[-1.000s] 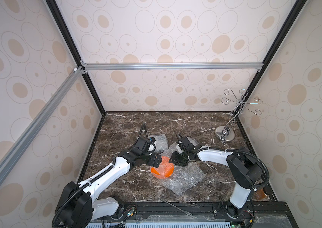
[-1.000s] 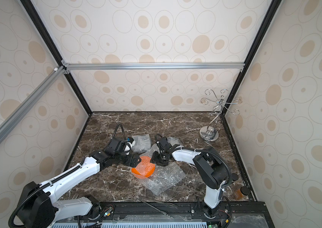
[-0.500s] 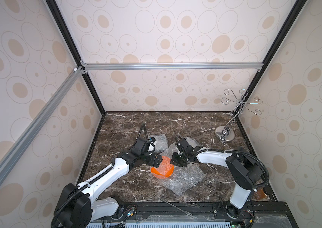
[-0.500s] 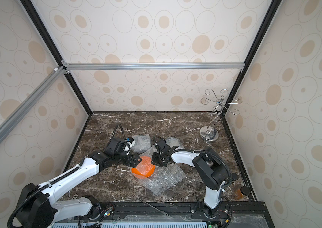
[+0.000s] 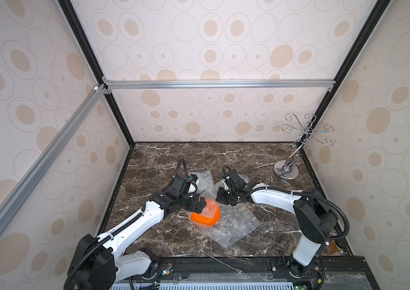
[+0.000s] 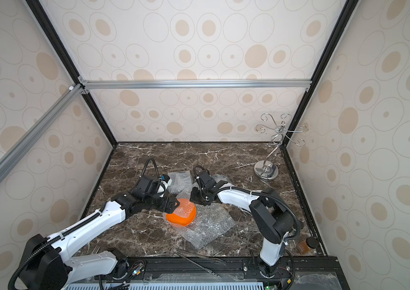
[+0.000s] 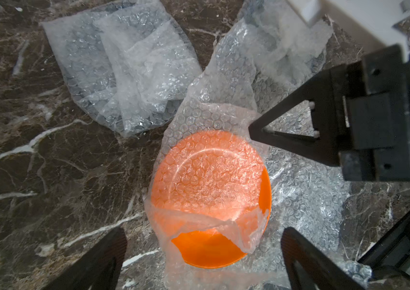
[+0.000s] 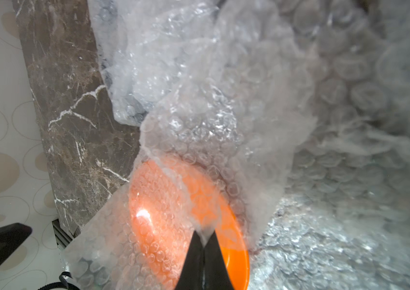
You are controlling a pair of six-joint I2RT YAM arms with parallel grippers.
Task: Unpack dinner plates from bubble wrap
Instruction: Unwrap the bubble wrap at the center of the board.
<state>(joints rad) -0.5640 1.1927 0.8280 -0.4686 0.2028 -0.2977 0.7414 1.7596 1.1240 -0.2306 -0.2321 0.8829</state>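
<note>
The orange plate (image 7: 211, 188) is seen near the middle of the marble table (image 5: 163, 160), lying on an opened bubble wrap sheet (image 5: 234, 226) and half covered by its flap. That flap is pinched by the pressed-together right gripper (image 8: 202, 242). The left gripper (image 7: 202, 234) is spread wide over the plate's rim. More bubble wrap is seen just behind, toward the back edge.

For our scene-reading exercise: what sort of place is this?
Probably a robot test booth dressed like a home: wallpapered panels on an aluminium frame, a marble-look tabletop, left arm and right arm mounted at its front edge.
</note>
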